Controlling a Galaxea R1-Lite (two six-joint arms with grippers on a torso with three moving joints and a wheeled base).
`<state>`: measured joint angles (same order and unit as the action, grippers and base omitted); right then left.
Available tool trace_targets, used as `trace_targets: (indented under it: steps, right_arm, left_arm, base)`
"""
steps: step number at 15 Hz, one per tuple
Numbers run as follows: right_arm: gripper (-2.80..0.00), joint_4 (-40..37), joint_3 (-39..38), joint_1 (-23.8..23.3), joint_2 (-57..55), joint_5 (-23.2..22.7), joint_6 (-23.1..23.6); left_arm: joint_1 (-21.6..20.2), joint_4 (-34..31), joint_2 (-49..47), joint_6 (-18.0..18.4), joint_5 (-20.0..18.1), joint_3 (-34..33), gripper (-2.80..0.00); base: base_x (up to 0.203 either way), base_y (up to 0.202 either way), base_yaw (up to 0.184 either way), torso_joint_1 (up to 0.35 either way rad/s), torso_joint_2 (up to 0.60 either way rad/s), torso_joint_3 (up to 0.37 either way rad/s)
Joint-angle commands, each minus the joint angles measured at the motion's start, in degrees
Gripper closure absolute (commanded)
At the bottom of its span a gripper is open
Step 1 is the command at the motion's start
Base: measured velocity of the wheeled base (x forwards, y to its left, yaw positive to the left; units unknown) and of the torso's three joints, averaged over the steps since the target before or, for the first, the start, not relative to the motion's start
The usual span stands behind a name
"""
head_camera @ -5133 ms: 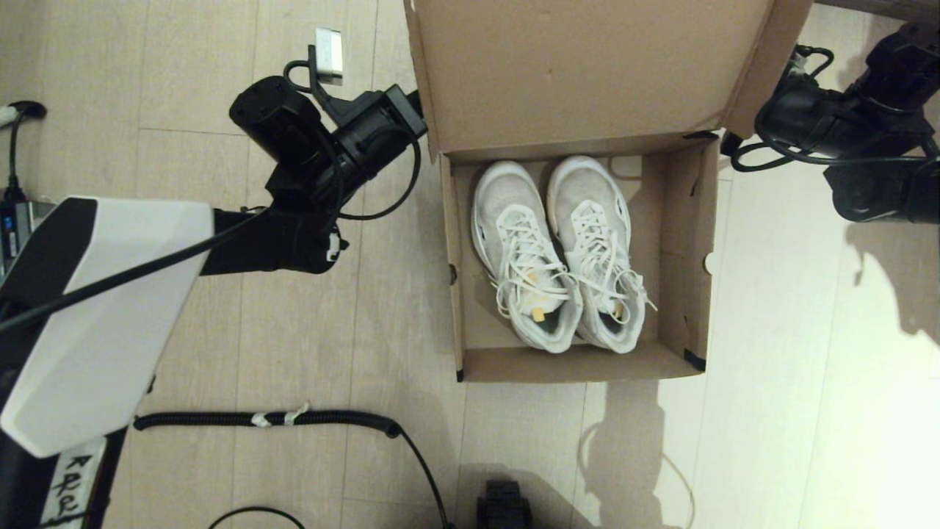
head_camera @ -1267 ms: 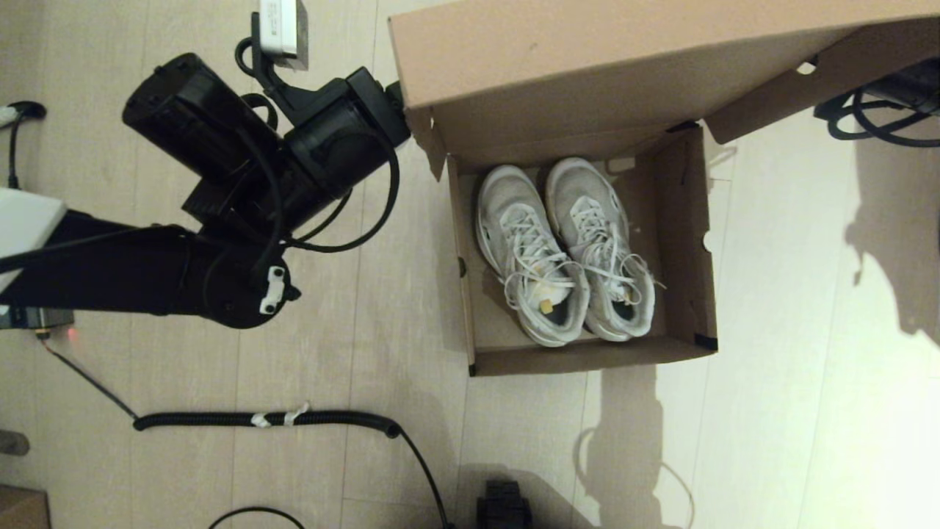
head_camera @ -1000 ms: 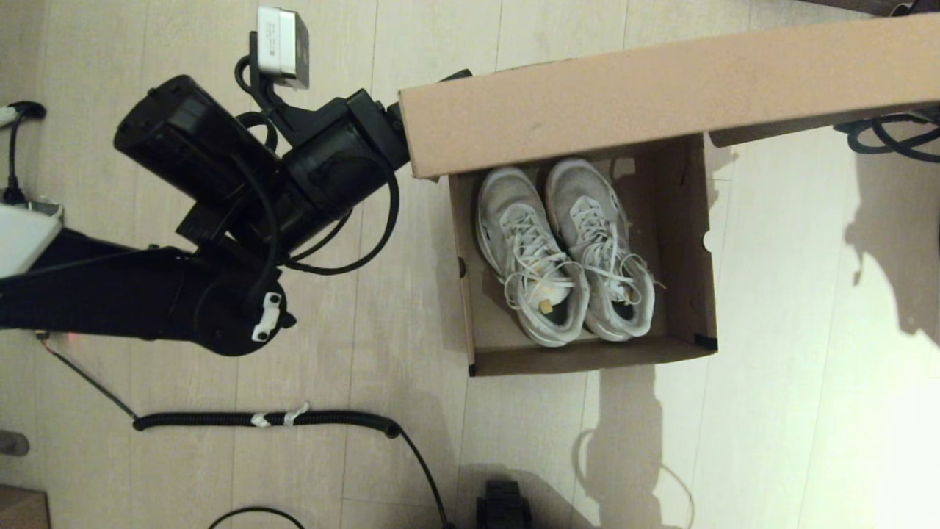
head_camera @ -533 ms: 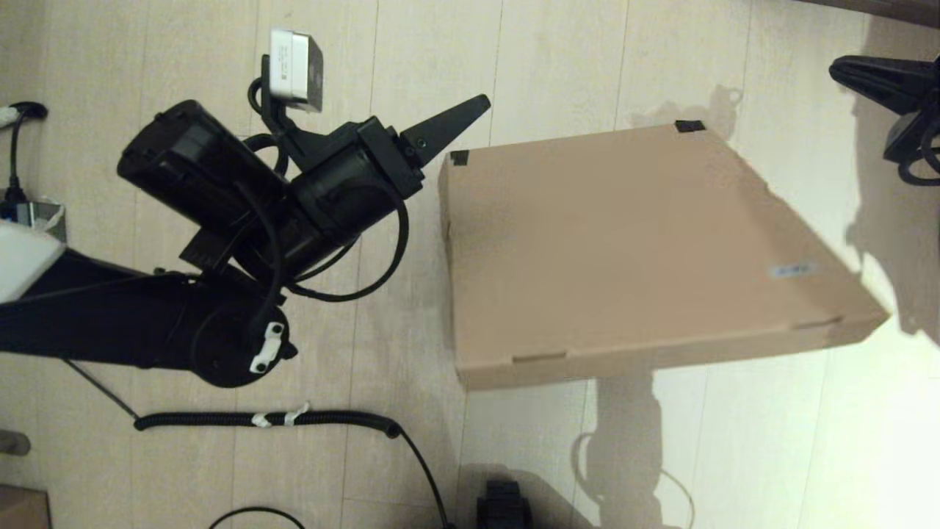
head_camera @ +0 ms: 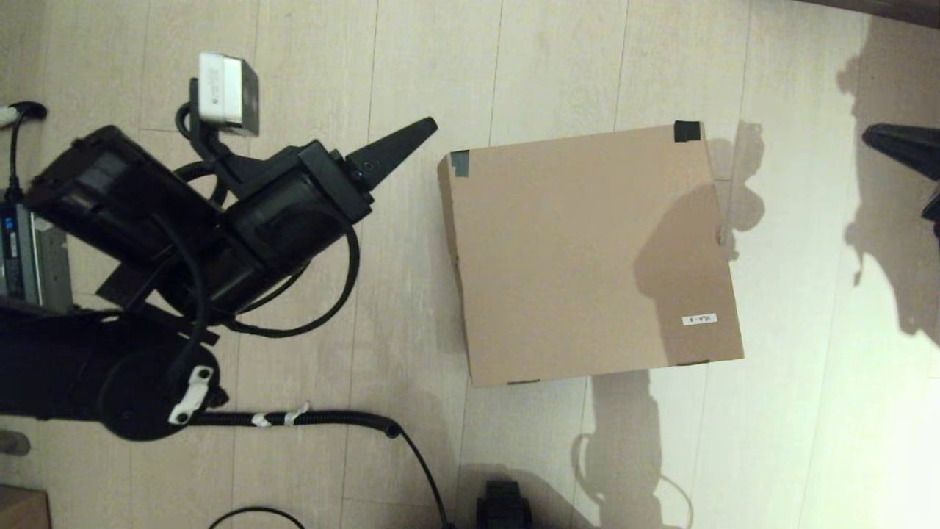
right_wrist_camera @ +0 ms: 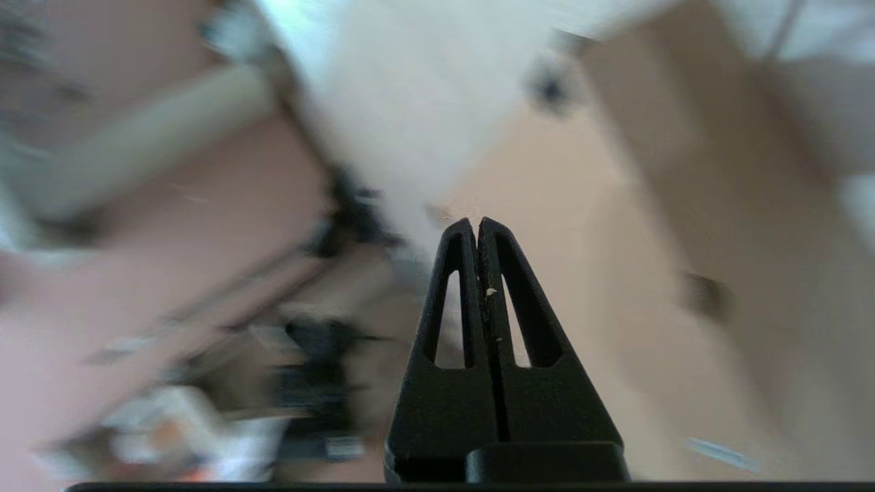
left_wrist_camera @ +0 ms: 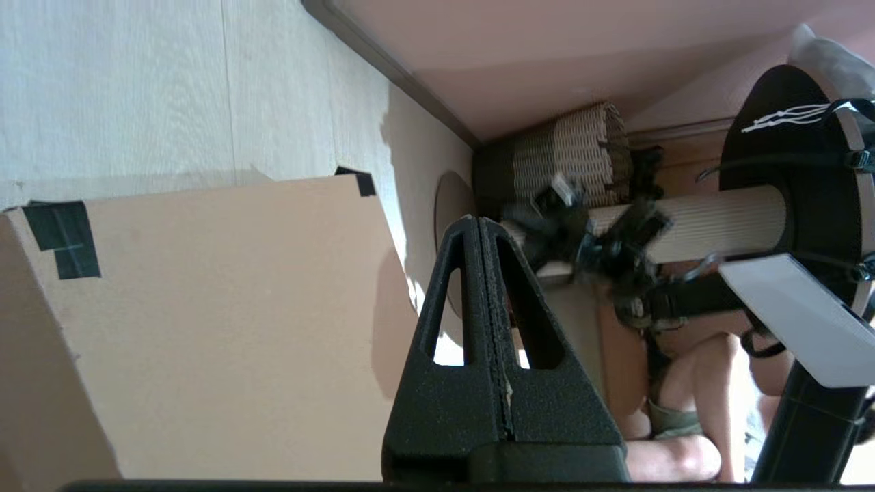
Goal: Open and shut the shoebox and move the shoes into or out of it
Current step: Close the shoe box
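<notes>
The brown cardboard shoebox [head_camera: 587, 250] lies on the floor with its flap lid down flat, black tape at its far corners and a small white sticker [head_camera: 698, 319] near the front right. The shoes are hidden inside it. My left gripper [head_camera: 429, 123] is shut and empty, hanging just left of the box's far left corner without touching it; the lid [left_wrist_camera: 205, 314] shows beside its tips [left_wrist_camera: 477, 220] in the left wrist view. My right gripper [head_camera: 868, 134] is shut and empty at the far right, well clear of the box, which shows behind its tips [right_wrist_camera: 476, 221].
A coiled black cable [head_camera: 294, 419] runs across the wooden floor in front of the left arm. A black block [head_camera: 503, 507] sits at the front edge below the box. A small brown box corner [head_camera: 18, 508] shows at the bottom left. A person's legs [left_wrist_camera: 690, 403] are beyond the box.
The lid swung down from upright and now lies flat on the box, hiding the shoes. Both grippers let it drop; the left arm pulled back leftward and the right arm withdrew to the right edge.
</notes>
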<state>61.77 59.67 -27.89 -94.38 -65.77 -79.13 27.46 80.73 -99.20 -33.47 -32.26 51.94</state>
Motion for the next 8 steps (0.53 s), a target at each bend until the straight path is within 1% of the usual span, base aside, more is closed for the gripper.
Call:
trace_targets:
  steps: [1,3,4,5,6,7,8]
  right_arm:
    - [0.00,0.39,-6.17,0.93,2.26,-0.07,9.37]
    - [0.00,0.34,-9.69,2.55,2.82,0.57,21.05]
    - [0.00,0.25,-11.09,3.03,2.46,0.85,28.18]
    - [0.00,0.13,-12.59,3.77,2.07,2.38,36.31]
    - [0.00,-0.21,-14.18,5.18,1.76,7.07,44.99]
    - [0.00,-0.86,-15.60,6.77,1.28,14.55,53.89]
    - [0.00,-1.57,-16.87,8.53,0.54,24.01,63.97]
  left_arm:
    - [-0.20,0.33,2.64,0.85,0.12,-1.66,0.00]
    - [-0.47,-0.19,2.20,5.16,0.18,-1.84,0.00]
    - [-0.38,-0.73,1.85,7.63,0.18,-2.20,0.00]
    - [-0.40,-1.41,1.25,11.16,0.18,-2.92,0.00]
    - [-0.53,-1.88,0.81,15.24,0.23,-4.31,0.00]
    - [-0.61,-2.06,0.69,17.42,0.31,-6.15,0.00]
    - [-0.71,-2.06,0.83,18.73,0.41,-7.92,0.00]
  base:
    - [0.000,0.000,0.000,0.000,0.00,0.000]
    - [0.000,0.000,0.000,0.000,0.00,0.000]
    - [0.000,0.000,0.000,0.000,0.00,0.000]
    - [0.000,0.000,0.000,0.000,0.00,0.000]
    - [0.000,0.000,0.000,0.000,0.00,0.000]
    - [0.000,0.000,0.000,0.000,0.00,0.000]
    - [0.000,0.000,0.000,0.000,0.00,0.000]
